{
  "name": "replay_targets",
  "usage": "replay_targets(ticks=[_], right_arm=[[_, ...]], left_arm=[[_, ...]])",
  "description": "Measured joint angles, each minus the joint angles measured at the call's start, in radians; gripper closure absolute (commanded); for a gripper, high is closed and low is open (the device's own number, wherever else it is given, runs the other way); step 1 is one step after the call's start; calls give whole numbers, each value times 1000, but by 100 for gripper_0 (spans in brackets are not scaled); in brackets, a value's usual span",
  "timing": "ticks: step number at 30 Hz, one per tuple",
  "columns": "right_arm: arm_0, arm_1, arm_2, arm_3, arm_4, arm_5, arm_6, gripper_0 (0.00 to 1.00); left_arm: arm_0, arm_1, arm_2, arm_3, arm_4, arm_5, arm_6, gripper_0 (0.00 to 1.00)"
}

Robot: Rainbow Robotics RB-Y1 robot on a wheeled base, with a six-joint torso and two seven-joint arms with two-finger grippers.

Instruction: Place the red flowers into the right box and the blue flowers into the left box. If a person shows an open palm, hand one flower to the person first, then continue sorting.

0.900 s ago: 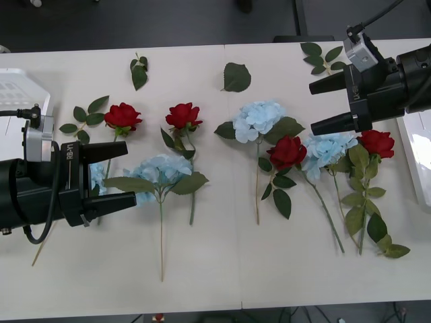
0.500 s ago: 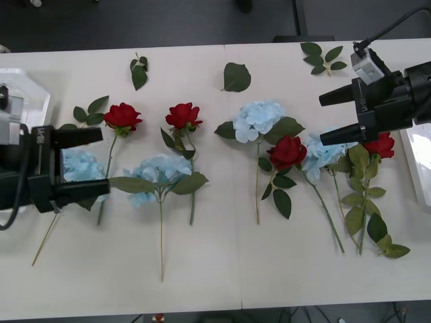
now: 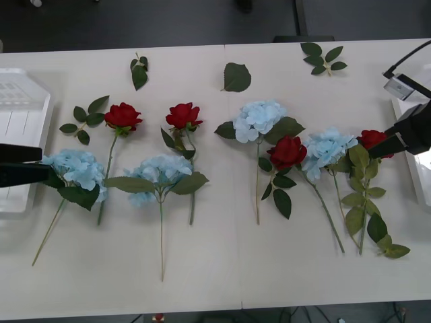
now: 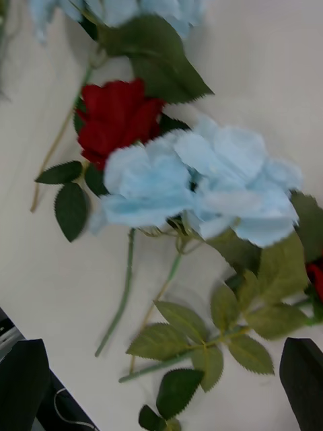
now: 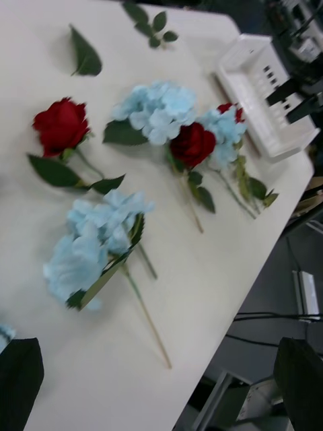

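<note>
Here, four red roses and four pale-blue hydrangea clusters lie flat on a white desk (image 3: 222, 269), stems pointing toward the robot. From the robot's left: a blue cluster (image 3: 73, 168), a red rose (image 3: 122, 116), a second blue cluster (image 3: 158, 171), a second red rose (image 3: 183, 115), a third blue cluster (image 3: 257, 118), a third red rose (image 3: 287, 151), a fourth blue cluster (image 3: 328, 149) and a fourth red rose (image 3: 372, 139). The left box (image 3: 20, 121) sits at the desk's left edge, the right box (image 3: 412, 161) at its right edge. The left pincer (image 3: 17, 165) reaches in beside the leftmost blue cluster, its black fingers spread apart and holding nothing. The right pincer (image 3: 404, 111) hangs near the rightmost rose, fingers likewise spread wide and empty. Loose green leaf sprigs (image 3: 236, 77) lie along the far side.
</note>
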Motion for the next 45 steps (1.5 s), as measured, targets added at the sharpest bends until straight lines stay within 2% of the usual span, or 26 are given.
replay_targets(ticks=[5,12,20,30,45], right_arm=[[0,0,0,118,64,16,-29,0],[1,6,0,145,204,19,-294,0],[2,78,0,146,301,30,-437,0],[2,211,0,185,402,-28,-452,0],[2,279,0,256,477,-182,-457,0]], left_arm=[[1,4,0,31,-171,13,69,0],[2,4,-2,35,-402,14,322,0],[-26,5,-91,36,-614,14,326,0],[-88,5,-259,38,-775,-18,326,0],[-230,5,-451,172,-801,-81,326,0]])
